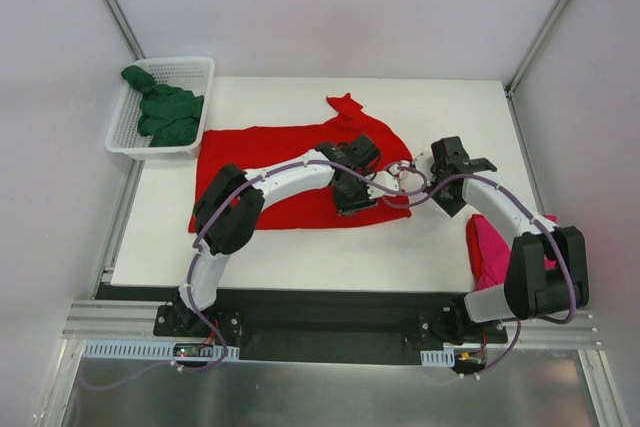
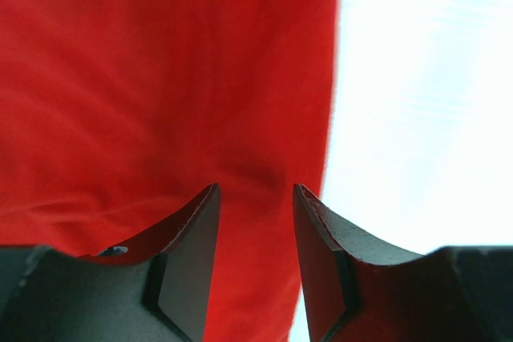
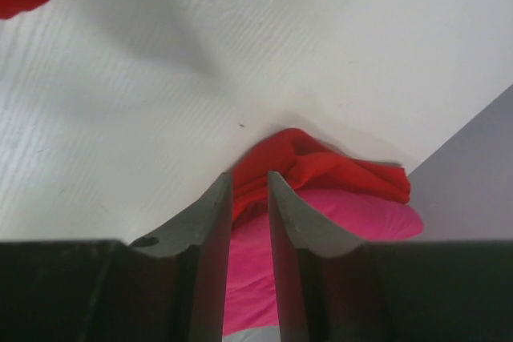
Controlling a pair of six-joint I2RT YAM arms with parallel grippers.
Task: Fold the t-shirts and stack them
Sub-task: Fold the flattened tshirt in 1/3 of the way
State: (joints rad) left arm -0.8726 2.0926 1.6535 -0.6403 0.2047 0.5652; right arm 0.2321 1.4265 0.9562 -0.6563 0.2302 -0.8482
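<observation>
The bright red t-shirt (image 1: 280,162) lies spread flat on the white table; it covers the left and middle of the left wrist view (image 2: 160,78). My left gripper (image 1: 350,185) is low over its right part, near the right hem, with jaws open (image 2: 255,198) and nothing between them. My right gripper (image 1: 455,159) is above the table, right of the red shirt, jaws narrowly apart (image 3: 250,190) and empty. The magenta-pink t-shirt (image 1: 490,247) lies bunched at the table's right edge, with a fold of red cloth (image 3: 321,167) on it (image 3: 361,218). The dark green t-shirt (image 1: 165,112) is crumpled in the basket.
A white mesh basket (image 1: 200,67) stands at the table's far left corner. The table's right edge and a grey wall (image 3: 481,166) are close behind the magenta pile. Loose arm cables (image 1: 400,182) hang between the two grippers.
</observation>
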